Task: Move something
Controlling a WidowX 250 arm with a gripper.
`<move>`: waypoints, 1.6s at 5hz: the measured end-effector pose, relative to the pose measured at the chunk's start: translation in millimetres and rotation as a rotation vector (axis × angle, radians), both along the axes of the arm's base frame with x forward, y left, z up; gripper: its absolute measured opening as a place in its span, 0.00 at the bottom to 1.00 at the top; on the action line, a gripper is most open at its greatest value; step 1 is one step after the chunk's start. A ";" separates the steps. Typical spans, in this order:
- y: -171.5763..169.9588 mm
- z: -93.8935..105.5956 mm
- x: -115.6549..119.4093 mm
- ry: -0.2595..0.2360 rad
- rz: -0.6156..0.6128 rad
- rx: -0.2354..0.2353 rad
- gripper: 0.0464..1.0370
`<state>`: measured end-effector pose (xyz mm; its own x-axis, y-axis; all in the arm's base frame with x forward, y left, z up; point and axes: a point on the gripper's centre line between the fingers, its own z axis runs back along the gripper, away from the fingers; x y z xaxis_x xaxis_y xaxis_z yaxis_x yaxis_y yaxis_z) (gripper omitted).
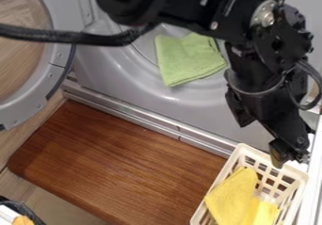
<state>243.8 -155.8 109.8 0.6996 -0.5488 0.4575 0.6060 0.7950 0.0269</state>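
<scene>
The black gripper (288,154) hangs at the lower right, over the far end of a white plastic basket (225,176). Whether it is open or shut cannot be made out. Inside the basket lies a yellow cloth (231,196), on the near side of the gripper and apart from it, with another yellow piece (265,212) beside it. A folded green cloth (187,58) rests in the round grey opening of the washing machine, up and to the left of the gripper.
The machine's round door (55,61) stands open at the upper left, with a black cable crossing in front. A brown wooden board (119,163) lies left of the basket. A metallic ledge (148,124) runs behind the board, and a white edge borders the basket's right side.
</scene>
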 end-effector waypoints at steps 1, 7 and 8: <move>1.0 -8.0 -2.3 0.026 0.002 0.011 0.96; 22.2 -107.6 -6.2 0.110 0.249 0.000 0.96; 28.3 -111.6 -10.4 0.118 0.267 0.021 0.96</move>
